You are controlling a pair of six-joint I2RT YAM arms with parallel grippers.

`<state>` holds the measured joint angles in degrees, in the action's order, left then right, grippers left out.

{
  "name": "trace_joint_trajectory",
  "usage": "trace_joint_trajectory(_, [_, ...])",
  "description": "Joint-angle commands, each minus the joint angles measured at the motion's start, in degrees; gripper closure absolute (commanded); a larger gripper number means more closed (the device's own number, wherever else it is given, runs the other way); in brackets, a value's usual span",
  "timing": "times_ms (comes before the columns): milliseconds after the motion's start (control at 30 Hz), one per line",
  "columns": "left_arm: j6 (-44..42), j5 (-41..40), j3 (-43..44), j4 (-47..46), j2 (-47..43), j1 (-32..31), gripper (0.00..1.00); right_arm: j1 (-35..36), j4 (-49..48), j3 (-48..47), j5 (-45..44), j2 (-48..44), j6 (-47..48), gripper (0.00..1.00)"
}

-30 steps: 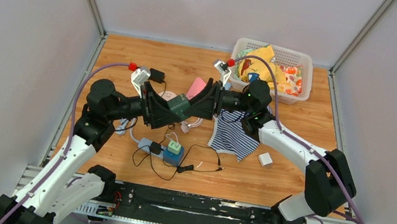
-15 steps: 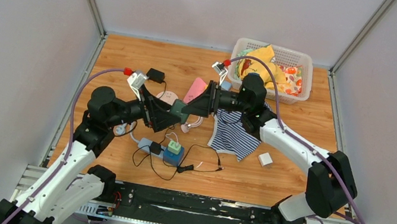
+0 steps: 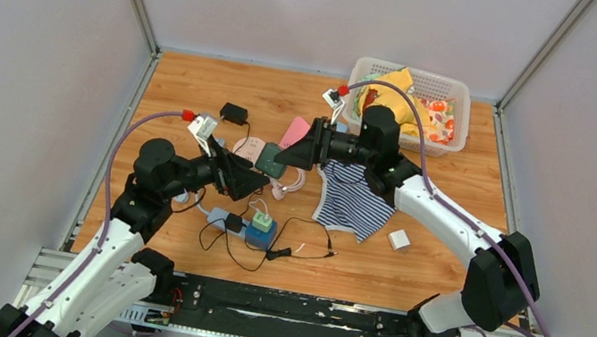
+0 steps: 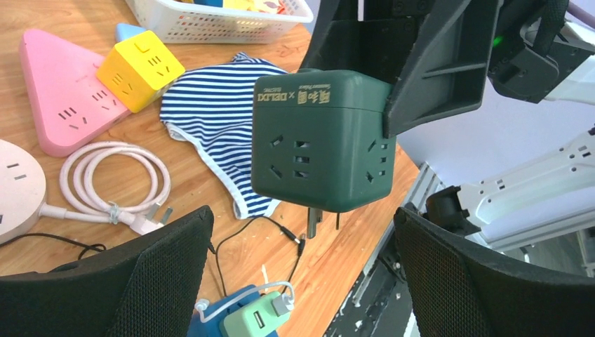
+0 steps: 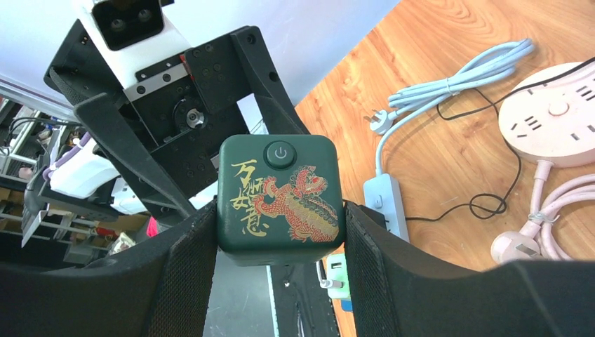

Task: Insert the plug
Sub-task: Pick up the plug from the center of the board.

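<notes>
A dark green cube socket (image 3: 272, 161) with a dragon print (image 5: 279, 196) hangs in the air, its plug prongs (image 4: 313, 221) pointing down. My right gripper (image 3: 280, 160) (image 5: 279, 214) is shut on it, one pad on each side. My left gripper (image 3: 251, 181) (image 4: 302, 228) is open, its fingers (image 4: 168, 274) wide apart and just short of the cube, touching nothing. Below lies a light blue power strip (image 3: 222, 217) (image 5: 384, 203) carrying a black adapter, a blue cube and a pale green charger (image 4: 252, 319).
A striped cloth (image 3: 352, 206) lies under the right arm. Behind are a pink triangular socket (image 4: 59, 88), a yellow cube (image 4: 140, 70), a round pink socket (image 5: 554, 123) with coiled cord, and a white basket (image 3: 460, 99). A thin black cable (image 3: 301, 246) loops near the strip.
My left gripper has opened off the green cube and dipped slightly. The right gripper keeps the cube and has shifted slightly down.
</notes>
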<state>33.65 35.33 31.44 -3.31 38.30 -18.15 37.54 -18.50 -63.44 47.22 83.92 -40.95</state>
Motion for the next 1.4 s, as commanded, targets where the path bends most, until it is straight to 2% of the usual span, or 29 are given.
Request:
trace_joint_trajectory(0, [2.7, -1.3, 1.4, -1.0, -0.8, 0.0, 0.00, -0.6, -0.7, -0.5, -2.6, -4.3, 1.3, 1.00])
trace_joint_trajectory(167, [7.1, -3.0, 2.1, -1.1, -0.8, 0.0, 0.00, 0.4, 8.0, -2.7, -10.7, -7.4, 9.8, 1.00])
trace_joint_trajectory(367, [12.0, -2.4, 6.4, -1.1, -1.0, 0.0, 0.00, 4.5, 6.2, -0.6, -18.0, -12.6, 12.4, 1.00])
trace_joint_trajectory(600, [9.8, 2.0, 10.5, -1.5, -1.5, 0.0, 0.00, 5.0, -15.0, 5.3, -12.5, -13.2, -2.9, 1.00])
trace_joint_trajectory(800, [10.7, 3.7, 11.3, -3.5, -2.6, 0.0, 0.02, 5.1, -24.3, 6.3, -9.5, -11.4, -11.7, 1.00])
trace_joint_trajectory(1100, [14.3, 5.0, 12.9, -6.0, -1.0, 0.0, 0.13, 6.2, -28.2, 6.7, -9.1, -9.7, -14.7, 1.00])
trace_joint_trajectory(1367, [17.4, 4.5, 12.2, -7.3, 0.0, 0.0, 0.22, 6.9, -28.0, 7.1, -9.7, -9.5, -14.5, 1.00])
